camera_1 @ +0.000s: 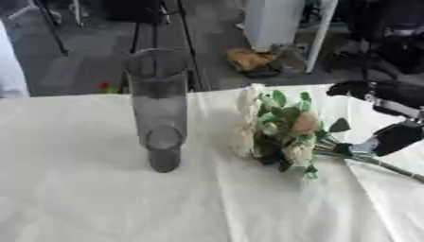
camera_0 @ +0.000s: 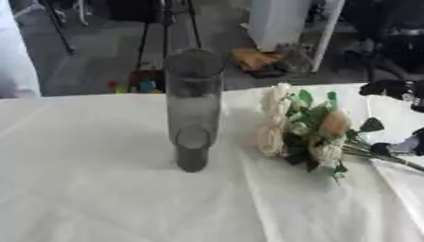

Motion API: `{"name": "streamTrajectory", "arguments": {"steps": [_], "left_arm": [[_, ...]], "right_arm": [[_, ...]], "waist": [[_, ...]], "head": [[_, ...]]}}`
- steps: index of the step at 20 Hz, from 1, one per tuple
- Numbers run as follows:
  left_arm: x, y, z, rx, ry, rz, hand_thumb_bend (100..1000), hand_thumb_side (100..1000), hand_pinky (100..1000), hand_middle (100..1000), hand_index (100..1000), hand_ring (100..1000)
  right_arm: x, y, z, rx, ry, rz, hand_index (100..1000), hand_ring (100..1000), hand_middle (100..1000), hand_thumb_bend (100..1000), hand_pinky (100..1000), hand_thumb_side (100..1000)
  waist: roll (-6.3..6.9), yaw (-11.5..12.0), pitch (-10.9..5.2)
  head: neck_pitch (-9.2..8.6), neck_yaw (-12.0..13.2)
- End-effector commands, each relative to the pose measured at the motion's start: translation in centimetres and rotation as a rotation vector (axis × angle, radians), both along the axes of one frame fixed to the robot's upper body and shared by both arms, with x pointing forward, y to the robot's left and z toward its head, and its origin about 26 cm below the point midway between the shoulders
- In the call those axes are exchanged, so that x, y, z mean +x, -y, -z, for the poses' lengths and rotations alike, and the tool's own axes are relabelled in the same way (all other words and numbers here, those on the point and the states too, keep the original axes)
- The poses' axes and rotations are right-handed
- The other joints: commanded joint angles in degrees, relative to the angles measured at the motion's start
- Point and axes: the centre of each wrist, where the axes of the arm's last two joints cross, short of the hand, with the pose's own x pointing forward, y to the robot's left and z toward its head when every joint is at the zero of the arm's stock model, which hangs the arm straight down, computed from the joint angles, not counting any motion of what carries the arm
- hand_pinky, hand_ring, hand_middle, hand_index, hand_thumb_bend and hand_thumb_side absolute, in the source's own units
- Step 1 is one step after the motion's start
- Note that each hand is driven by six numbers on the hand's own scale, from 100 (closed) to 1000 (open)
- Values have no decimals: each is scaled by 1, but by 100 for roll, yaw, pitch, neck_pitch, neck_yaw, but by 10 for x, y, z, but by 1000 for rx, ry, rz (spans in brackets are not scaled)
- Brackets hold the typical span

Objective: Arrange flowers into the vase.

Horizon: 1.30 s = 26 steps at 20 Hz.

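A tall clear glass vase (camera_0: 194,108) stands upright in the middle of the white-clothed table (camera_0: 99,189). To its right a bouquet (camera_1: 286,130) of cream and peach roses with green leaves lies on the cloth, heads toward the vase and stems (camera_1: 389,166) running off to the lower right. My right hand (camera_1: 396,136) comes in from the right edge. Its fingers (camera_1: 357,88) are spread well above the stems, and its thumb tip hangs above the stems just behind the leaves. The hand is open. My left hand does not show.
The table's far edge runs behind the vase. Beyond it lie a grey floor, stand legs, a white cabinet (camera_0: 286,23) and some clutter. Folds cross the cloth near the bouquet. Bare cloth spreads left of and in front of the vase.
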Motion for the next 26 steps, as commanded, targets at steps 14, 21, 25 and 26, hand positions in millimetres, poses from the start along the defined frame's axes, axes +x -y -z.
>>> {"name": "streamTrajectory", "arguments": {"steps": [14, 21, 25, 26], "left_arm": [[-1, 2, -6, 11, 20, 10, 133, 947, 667, 930, 961, 1000], [-2, 4, -6, 11, 19, 14, 124, 950, 667, 930, 961, 1000], [-1, 5, -6, 10, 18, 19, 115, 956, 666, 930, 961, 1000], [-1, 5, -6, 10, 18, 19, 115, 957, 666, 929, 961, 1000]], "right_arm": [[13, 23, 9, 37, -44, 97, 1000, 998, 922, 522, 935, 613], [20, 19, 18, 32, -67, 88, 1000, 944, 919, 536, 896, 577], [24, 17, 22, 30, -48, 90, 986, 927, 886, 497, 883, 613], [25, 17, 22, 34, -30, 93, 978, 923, 873, 472, 881, 638]], "waist": [[-17, 0, -74], [-11, 40, -68], [-6, 64, -54], [-5, 71, -50]], "head": [[45, -56], [43, -81], [22, -100], [22, -105]]}}
